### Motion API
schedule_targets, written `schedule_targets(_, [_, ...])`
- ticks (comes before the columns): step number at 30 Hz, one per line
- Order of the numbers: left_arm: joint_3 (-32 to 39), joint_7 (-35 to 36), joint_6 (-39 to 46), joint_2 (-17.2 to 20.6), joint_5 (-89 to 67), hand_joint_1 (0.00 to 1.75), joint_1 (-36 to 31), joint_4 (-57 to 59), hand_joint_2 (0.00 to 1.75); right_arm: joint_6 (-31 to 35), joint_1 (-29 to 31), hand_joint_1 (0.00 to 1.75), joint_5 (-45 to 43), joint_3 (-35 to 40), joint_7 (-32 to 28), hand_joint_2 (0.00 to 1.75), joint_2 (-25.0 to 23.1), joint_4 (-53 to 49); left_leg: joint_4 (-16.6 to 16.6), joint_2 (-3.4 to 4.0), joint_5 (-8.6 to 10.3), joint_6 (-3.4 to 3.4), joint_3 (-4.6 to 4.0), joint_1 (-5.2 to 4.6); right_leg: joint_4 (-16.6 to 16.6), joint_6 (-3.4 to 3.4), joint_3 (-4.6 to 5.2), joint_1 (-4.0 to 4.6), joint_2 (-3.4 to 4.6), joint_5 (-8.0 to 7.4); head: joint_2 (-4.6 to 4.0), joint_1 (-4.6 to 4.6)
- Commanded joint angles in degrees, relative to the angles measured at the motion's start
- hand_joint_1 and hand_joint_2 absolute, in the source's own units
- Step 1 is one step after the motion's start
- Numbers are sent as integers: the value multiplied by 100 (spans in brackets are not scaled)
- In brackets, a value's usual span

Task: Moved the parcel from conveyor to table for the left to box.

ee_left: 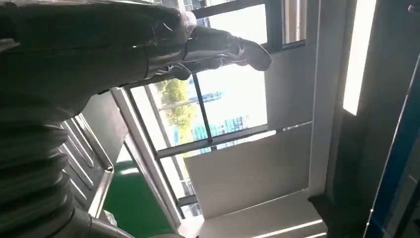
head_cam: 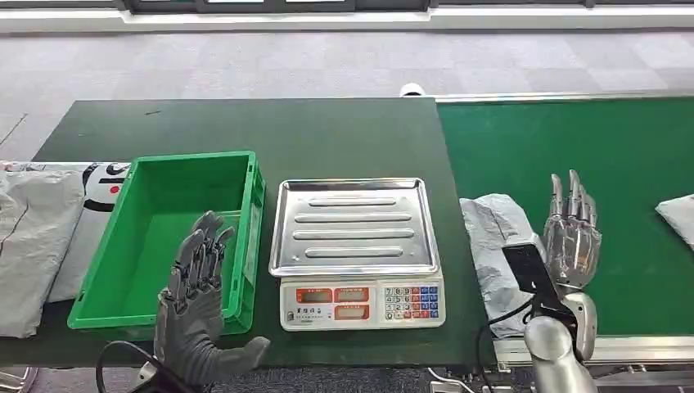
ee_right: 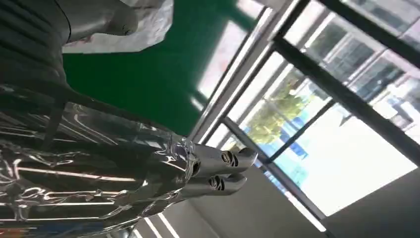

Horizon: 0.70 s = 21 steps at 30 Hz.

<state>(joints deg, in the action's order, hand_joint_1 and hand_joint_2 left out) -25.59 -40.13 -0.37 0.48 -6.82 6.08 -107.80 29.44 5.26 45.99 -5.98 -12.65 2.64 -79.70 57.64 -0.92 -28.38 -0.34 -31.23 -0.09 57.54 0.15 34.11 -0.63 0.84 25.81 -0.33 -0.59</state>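
Observation:
A grey plastic-wrapped parcel (head_cam: 497, 254) lies on the green conveyor belt (head_cam: 573, 147), at its left edge beside the table. My right hand (head_cam: 571, 229) is raised just right of the parcel, fingers straight and apart, holding nothing. The same parcel (ee_right: 124, 25) appears behind my right hand (ee_right: 148, 168) in the right wrist view. My left hand (head_cam: 196, 295) hovers over the near right corner of the empty green box (head_cam: 172, 237), fingers extended and empty. In the left wrist view my left hand (ee_left: 124, 44) points up toward the windows.
A silver weighing scale (head_cam: 357, 250) with a keypad stands on the dark green table (head_cam: 245, 123) between the box and the belt. Grey and white bags (head_cam: 37, 237) lie left of the box. Another parcel (head_cam: 679, 217) sits at the belt's right edge.

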Motion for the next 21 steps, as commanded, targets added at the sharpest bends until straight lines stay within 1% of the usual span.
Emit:
schedule_targets(1, [187,13,24,0,-64,0,87,17,175,-157,489,0,800,-1158,768,175,416,1645,-22,-9,3,-1,24,1,-23,1,-29,2,-23,1,0,0])
schedule_targets(3, [217,13,71,65,-43,0,80,-24,175,-307,647,0,785,-1152,837,175,473,1914,-8,-3,-1,1,11,2,-12,8,-15,4,-10,5,2,0])
schedule_targets(6, [229,13,74,74,-41,0,79,-30,175,-304,692,0,812,-1128,876,175,462,1945,-8,7,-2,1,7,0,-8,7,-8,1,2,4,0,0])
schedule_targets(7, [229,13,74,74,-41,0,79,-30,175,-304,692,0,812,-1128,876,175,462,1945,-17,16,-2,0,18,2,-18,7,-19,3,5,0,0,0])
schedule_targets(8, [229,13,74,74,-41,0,79,-30,175,-304,692,0,812,-1128,876,175,462,1945,-9,9,-3,1,-2,1,-9,7,-9,1,1,3,2,0])
schedule_targets(9, [229,13,74,74,-41,0,79,-30,175,-304,692,0,812,-1128,876,175,462,1945,-17,16,-3,0,10,2,-17,6,-19,3,3,1,0,0])
schedule_targets(12, [229,13,74,74,-41,0,79,-30,175,-304,692,0,812,-1128,876,175,462,1945,-18,8,-2,-1,19,2,-17,5,-19,3,-4,3,0,0])
schedule_targets(13, [218,13,102,71,-29,0,75,-16,175,-410,740,0,909,-1098,1042,175,455,2007,-10,6,-3,1,11,3,-11,5,-12,4,-2,5,2,0])
schedule_targets(14, [222,13,123,84,-26,0,76,-13,175,-470,800,0,1020,-1053,1168,175,481,2086,-31,13,0,-3,33,5,-33,4,-34,7,-6,0,0,0])
schedule_targets(15, [235,13,152,82,-33,0,87,-23,175,-549,914,0,1215,-1029,1429,175,491,2253,-12,9,-4,0,15,1,-11,6,-14,2,1,5,0,0])
schedule_targets(17, [243,13,191,85,-55,0,95,-42,175,-607,1060,0,1414,-1038,1676,175,427,2405,-22,24,-3,-1,26,2,-22,5,-23,4,9,0,0,0])
schedule_targets(18, [237,13,223,104,-92,0,98,-48,175,-723,1151,0,1460,-1064,1768,175,364,2461,-9,20,-5,2,11,-1,-7,6,-7,0,13,3,0,0])
schedule_targets(19, [222,13,255,137,-105,0,78,-42,175,-890,1227,0,1471,-1102,1838,175,340,2518,-21,29,-4,-1,25,2,-20,5,-20,3,16,-1,0,0])
schedule_targets(20, [206,13,278,168,-98,0,44,-27,175,-1072,1307,0,1468,-1122,1903,175,342,2587,-11,26,-4,0,9,2,-11,6,-8,3,16,-1,0,0])
schedule_targets(21, [174,13,329,227,-94,0,-16,5,175,-1414,1421,0,1331,-1176,1894,175,342,2697,-17,28,-3,-1,20,2,-16,5,-16,3,15,-1,0,0])
